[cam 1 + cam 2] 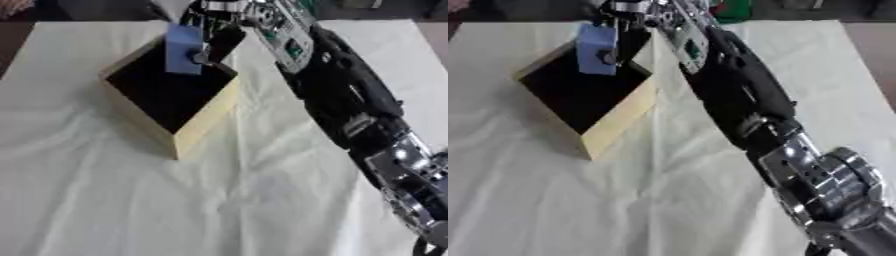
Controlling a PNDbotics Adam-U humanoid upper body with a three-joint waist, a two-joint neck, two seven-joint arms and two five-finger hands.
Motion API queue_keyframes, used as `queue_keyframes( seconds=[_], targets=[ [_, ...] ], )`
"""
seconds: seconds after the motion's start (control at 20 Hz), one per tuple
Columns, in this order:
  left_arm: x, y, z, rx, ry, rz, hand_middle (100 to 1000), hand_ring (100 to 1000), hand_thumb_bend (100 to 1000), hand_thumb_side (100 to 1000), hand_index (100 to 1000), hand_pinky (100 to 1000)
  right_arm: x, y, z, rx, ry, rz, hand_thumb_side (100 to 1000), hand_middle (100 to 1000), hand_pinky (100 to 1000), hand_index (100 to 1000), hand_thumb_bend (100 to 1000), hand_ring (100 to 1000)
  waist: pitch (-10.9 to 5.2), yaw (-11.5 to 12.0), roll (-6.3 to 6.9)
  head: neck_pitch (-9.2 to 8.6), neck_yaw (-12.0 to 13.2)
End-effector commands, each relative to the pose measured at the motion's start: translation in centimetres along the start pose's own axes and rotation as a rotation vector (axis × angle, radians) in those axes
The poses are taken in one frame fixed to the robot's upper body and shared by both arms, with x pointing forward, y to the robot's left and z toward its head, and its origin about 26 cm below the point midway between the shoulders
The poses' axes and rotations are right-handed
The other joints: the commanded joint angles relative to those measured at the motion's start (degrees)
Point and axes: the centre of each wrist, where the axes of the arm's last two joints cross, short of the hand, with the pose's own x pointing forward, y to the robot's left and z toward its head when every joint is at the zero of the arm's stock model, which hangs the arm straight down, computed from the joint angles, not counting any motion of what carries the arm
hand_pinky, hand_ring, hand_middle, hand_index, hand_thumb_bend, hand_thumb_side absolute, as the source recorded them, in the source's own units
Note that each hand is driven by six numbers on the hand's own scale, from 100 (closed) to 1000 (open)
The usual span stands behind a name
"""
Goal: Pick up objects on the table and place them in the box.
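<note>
A wooden box with a dark inside stands on the white cloth at upper left, one corner toward me. My right arm reaches from the lower right across the table to the box's far corner. Its hand has the fingers curled round a blue block, which hangs upright over the box's dark opening. The dark tip of its thumb presses on the blue object's face. My left hand shows in neither view.
A white wrinkled cloth covers the table. My right forearm crosses the right half of the table. Green and red things lie past the far edge.
</note>
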Motion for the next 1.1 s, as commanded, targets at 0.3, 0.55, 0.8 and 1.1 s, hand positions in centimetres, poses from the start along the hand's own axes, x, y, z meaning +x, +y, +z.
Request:
queue_keyframes(
  seconds=[0.3, 0.55, 0.8, 1.1],
  targets=[
    [0.5, 0.3, -0.5, -0.011, -0.020, -0.017, 619, 617, 262, 100, 722, 693, 1.8, -2.2, 0.5, -0.081, -0.054, 0.011, 120, 398, 737, 563, 100, 646, -2.09, -0.1, -0.26, -0.26, 0.0],
    [0.6, 0.3, -0.5, -0.014, -0.020, -0.017, 619, 616, 262, 100, 722, 693, 2.4, -2.0, 0.4, -0.059, -0.075, 0.014, 127, 400, 734, 562, 100, 642, -2.17, 0.0, -0.39, -0.21, -0.3],
    [0.6, 0.2, -0.5, -0.014, -0.020, -0.015, 618, 615, 261, 100, 722, 693, 2.4, -0.8, -0.3, 0.031, -0.078, 0.009, 135, 404, 727, 562, 100, 638, -2.11, 0.3, -0.52, -0.07, -0.7],
    [0.7, 0.2, -0.6, -0.010, -0.021, -0.014, 618, 615, 261, 100, 722, 694, 2.1, 0.8, -0.9, 0.119, -0.066, 0.015, 144, 410, 727, 564, 100, 643, -1.96, 0.4, -0.52, -0.03, -0.9]
  ],
)
